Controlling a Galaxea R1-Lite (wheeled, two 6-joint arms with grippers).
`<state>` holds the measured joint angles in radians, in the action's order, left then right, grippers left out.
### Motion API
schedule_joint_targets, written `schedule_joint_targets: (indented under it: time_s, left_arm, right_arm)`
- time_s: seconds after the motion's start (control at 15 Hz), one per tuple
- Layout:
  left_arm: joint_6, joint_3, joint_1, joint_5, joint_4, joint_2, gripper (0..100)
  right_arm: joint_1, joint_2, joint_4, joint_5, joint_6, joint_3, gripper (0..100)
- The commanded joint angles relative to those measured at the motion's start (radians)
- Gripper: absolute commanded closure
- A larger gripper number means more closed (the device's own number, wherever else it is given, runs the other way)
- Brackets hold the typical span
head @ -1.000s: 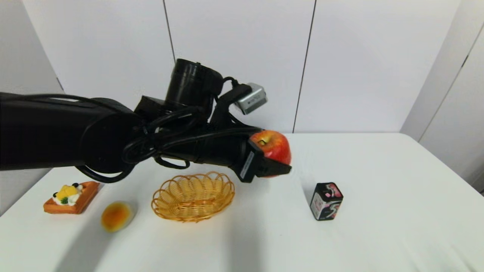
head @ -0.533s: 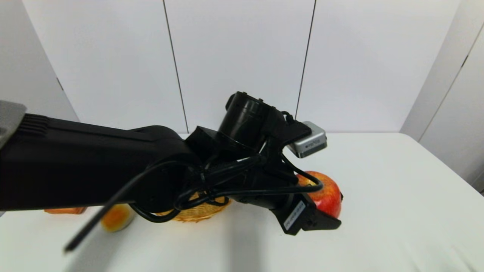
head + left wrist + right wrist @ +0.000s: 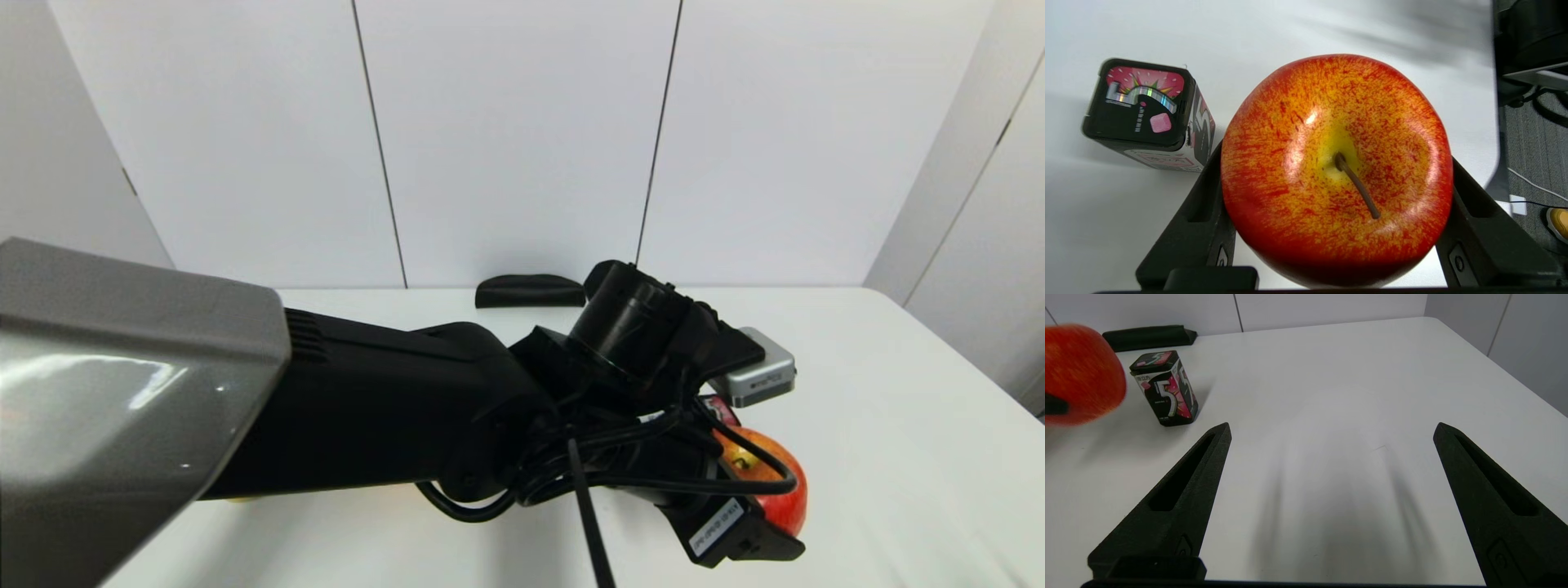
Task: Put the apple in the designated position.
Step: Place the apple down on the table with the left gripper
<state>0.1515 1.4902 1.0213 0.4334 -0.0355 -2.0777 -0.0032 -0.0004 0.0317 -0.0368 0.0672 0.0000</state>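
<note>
Apple (image 3: 1336, 171) first: it is round and glossy, red flecked all over with yellow-orange streaks, paling to a yellow-green dimple from which a thin brown stem leans to one side. A bright highlight sits just beside the dimple. It fills the space between the two black fingers (image 3: 1200, 204) of the left gripper (image 3: 763, 531), which press against its opposite flanks and hold it stem-up. In the head view the apple (image 3: 780, 490) shows at the near right part of the white table (image 3: 898, 408), largely covered by the left arm's wrist and cables, with only its right side and a bit of its top showing. Whether it touches the tabletop cannot be told.

A small black tin (image 3: 1147, 114) with pink and white printing stands upright on the table just beside the apple, apart from it. A black glasses case lies at the far edge of the table against the wall.

The right gripper (image 3: 1331, 433) hangs low over bare table at the right, its fingers spread wide with nothing between them; the tin and the apple show off to its left.
</note>
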Motion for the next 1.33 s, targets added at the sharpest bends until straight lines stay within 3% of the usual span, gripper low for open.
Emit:
schedule_joint_targets:
  time_s: [0.07,0.93,1.0,1.33]
  left_arm:
    - [0.002,0.047,0.006,-0.005,0.002,-0.09,100]
    - [-0.001,0.093,0.014,-0.013,-0.021,-0.134,100]
    - [-0.001,0.093,0.014,-0.016,-0.021,-0.134,0]
    - [-0.001,0.091,0.014,-0.016,-0.021,-0.131,0]
  right_arm:
    - [0.0,0.0,0.001,0.0,0.0,0.012,0]
    - [0.0,0.0,0.001,0.0,0.0,0.012,0]
    - [0.0,0.0,0.001,0.0,0.0,0.012,0]
    - [0.0,0.0,0.001,-0.002,0.0,0.012,0]
